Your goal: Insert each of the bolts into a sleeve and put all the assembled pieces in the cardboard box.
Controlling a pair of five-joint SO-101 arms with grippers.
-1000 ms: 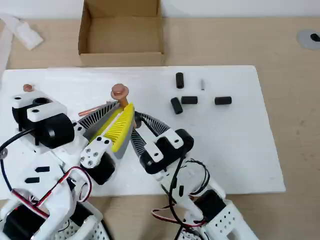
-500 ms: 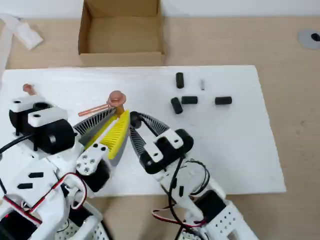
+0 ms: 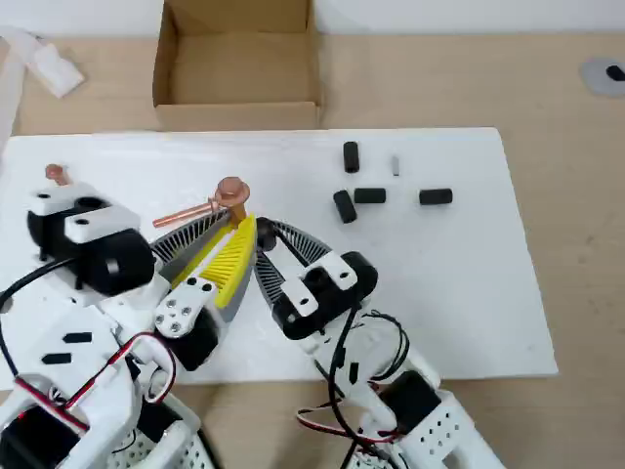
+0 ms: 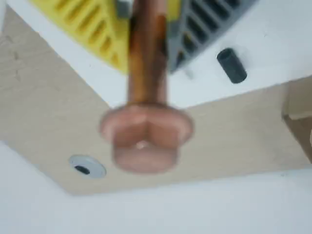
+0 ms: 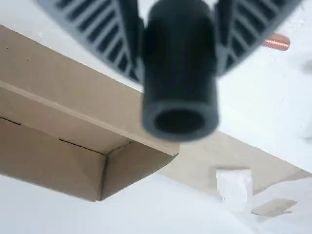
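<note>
The copper bolt [image 3: 231, 191], left of frame centre, is clamped by its shank in the left pincer [image 3: 235, 221]; just right of it the right pincer [image 3: 262, 232] grips a black sleeve [image 5: 180, 87]. Four loose sleeves [image 3: 369, 195] lie right of centre, the cardboard box [image 3: 237, 115] at top left.

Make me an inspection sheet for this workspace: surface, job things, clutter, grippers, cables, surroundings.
Surface: white board on a wooden table.
Job's things: cardboard box beyond the board, nothing seen inside; four loose sleeves; two loose bolts on the board.
Clutter: small grey pin among the sleeves.
Grippers: left gripper shut on the held bolt; right gripper shut on the held sleeve.
Cables: red, black and white wires at the arm bases.
Surroundings: white packet and grey disc on the table.
</note>
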